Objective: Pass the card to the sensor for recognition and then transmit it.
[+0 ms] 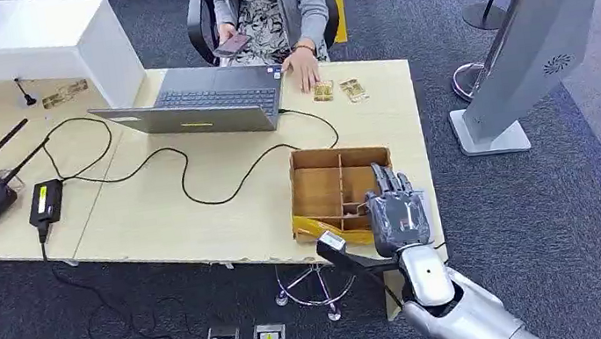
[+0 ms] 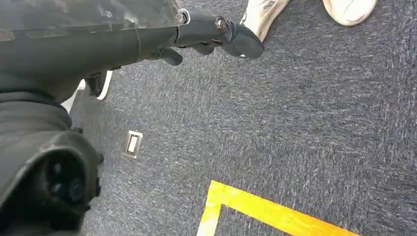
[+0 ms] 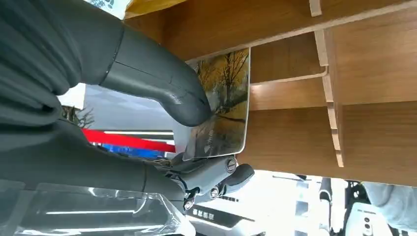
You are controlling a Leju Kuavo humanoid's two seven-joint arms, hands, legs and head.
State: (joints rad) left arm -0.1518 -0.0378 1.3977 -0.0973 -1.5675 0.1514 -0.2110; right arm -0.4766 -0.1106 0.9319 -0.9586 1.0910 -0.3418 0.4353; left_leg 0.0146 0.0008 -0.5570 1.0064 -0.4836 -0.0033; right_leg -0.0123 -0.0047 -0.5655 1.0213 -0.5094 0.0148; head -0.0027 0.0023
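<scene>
The right hand [image 1: 397,209] is seen over the wooden divided box [image 1: 317,187], which sits at the near right corner of the desk [image 1: 161,216], at about 5 o'clock from the laptop [image 1: 207,101]. In the head view the back of the hand is turned up, so the card is hidden beneath it. In the right wrist view the card [image 3: 226,105], printed with autumn trees, is pinched between the thick thumb and the darker fingers [image 3: 216,174] closed below it; its inner part is covered by the thumb, and the box partitions lie just behind it. Whether the card touches the box cannot be told.

The left hand [image 2: 216,34] is shown above dark carpet [image 2: 295,128]. Its fingers are open, with nothing seen in them, though much of the hand is cut off by the wrist cover. A yellow floor line [image 2: 265,209] and a small floor plate [image 2: 133,143] are visible, and two pale shoes [image 2: 305,10] are cropped at the edge.

A person [image 1: 269,1], cropped by the frame at 12 o'clock, is seated behind the laptop, with a phone held in one hand and the other hand resting near two small gold cards [image 1: 337,91]. A grey slanted kiosk [image 1: 527,40] stands at 3 o'clock; its upper part is cut off.
</scene>
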